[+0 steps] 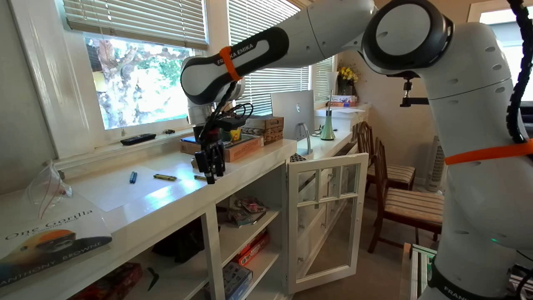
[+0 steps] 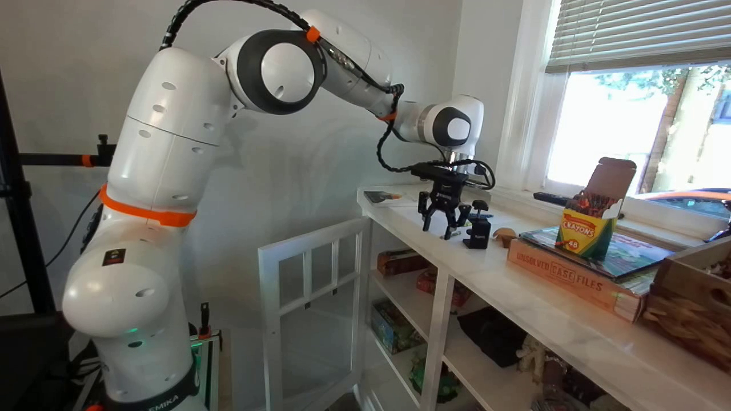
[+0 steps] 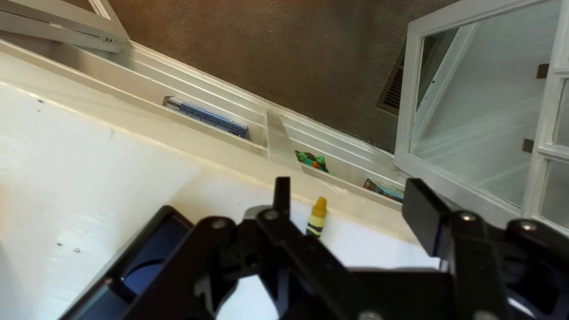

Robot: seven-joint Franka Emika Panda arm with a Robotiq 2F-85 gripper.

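Note:
My gripper [image 3: 349, 189] hangs over the white counter [image 3: 102, 178], close to its front edge, pointing down. Its two black fingers stand well apart with nothing held between them. In the wrist view a yellow crayon [image 3: 316, 218] shows through the gap, nearer the left finger, its lower end hidden behind the linkage. Beside the gripper [image 2: 437, 231], a small black clamp [image 2: 478, 231] stands on the counter in an exterior view. Another yellow crayon [image 1: 165, 177] and a pair of blue ones [image 1: 133, 177] lie farther along, on or by white paper [image 1: 112, 193].
An orange box [image 2: 562, 277] carries an opened crayon box [image 2: 582, 234], and a wooden crate [image 2: 691, 302] stands behind. A brown rounded object [image 2: 505, 235] is by the clamp. The glazed cabinet door [image 1: 327, 225] swings out below. A book [image 1: 50, 246] and plastic bag [image 1: 48, 189] lie at the counter's end.

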